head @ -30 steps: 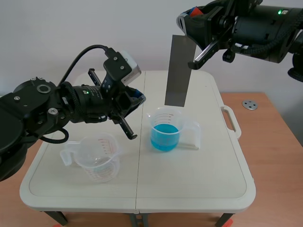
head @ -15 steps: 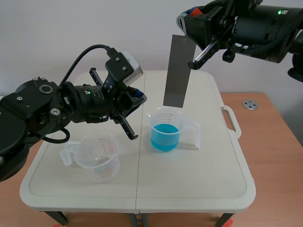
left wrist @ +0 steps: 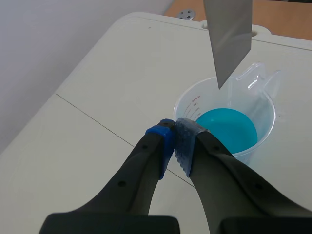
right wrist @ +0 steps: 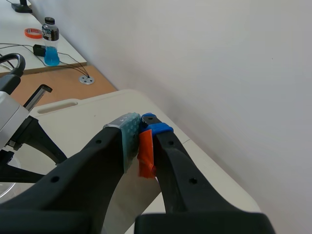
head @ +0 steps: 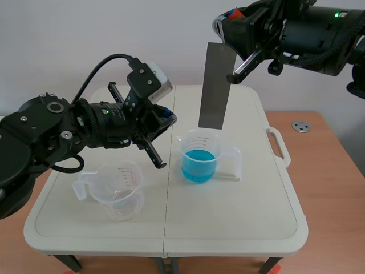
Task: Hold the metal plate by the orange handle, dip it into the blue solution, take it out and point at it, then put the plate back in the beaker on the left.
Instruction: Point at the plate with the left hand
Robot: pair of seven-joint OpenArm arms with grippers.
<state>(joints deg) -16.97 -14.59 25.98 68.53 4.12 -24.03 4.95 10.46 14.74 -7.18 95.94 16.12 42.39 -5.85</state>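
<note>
Looking at this, I'd say you're at the pointing step. Your right gripper (right wrist: 142, 127) is clamped on the orange handle (right wrist: 145, 161), and the metal plate (head: 215, 85) hangs straight down below it, its lower edge just above the blue solution (head: 198, 162) without touching. Your left gripper (left wrist: 174, 132) has its fingers pressed together on nothing, aimed at the plate just ahead of it. The plate looks thin, flat and dull grey; can't tell if it's wet. Next you'd carry it to the empty beaker (head: 117, 191) below the left gripper and lower it in without clipping the rim.
</note>
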